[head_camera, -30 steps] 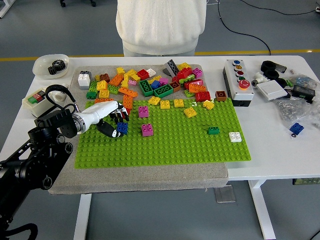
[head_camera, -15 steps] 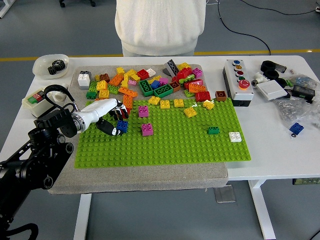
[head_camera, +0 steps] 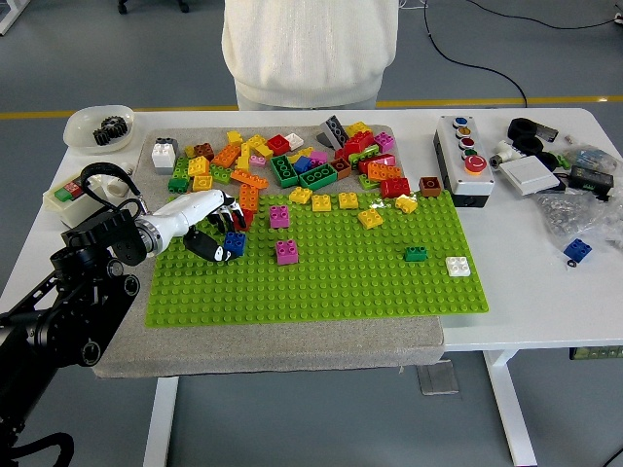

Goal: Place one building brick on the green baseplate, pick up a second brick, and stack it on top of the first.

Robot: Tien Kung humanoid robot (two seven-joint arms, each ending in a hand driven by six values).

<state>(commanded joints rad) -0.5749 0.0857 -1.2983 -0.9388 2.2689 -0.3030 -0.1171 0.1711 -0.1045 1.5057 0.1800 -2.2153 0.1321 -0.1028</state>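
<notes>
Because the first brick had to seat on the green baseplate (head_camera: 321, 277), the left hand (head_camera: 212, 231) gripped a blue brick (head_camera: 235, 243) low over its studs.

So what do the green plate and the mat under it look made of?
The green plate looks like hard plastic: evenly moulded studs in a regular grid, with a slight sheen. The mat looks like grey felt or woven fabric: matte, slightly fuzzy, with soft rounded edges.
</notes>
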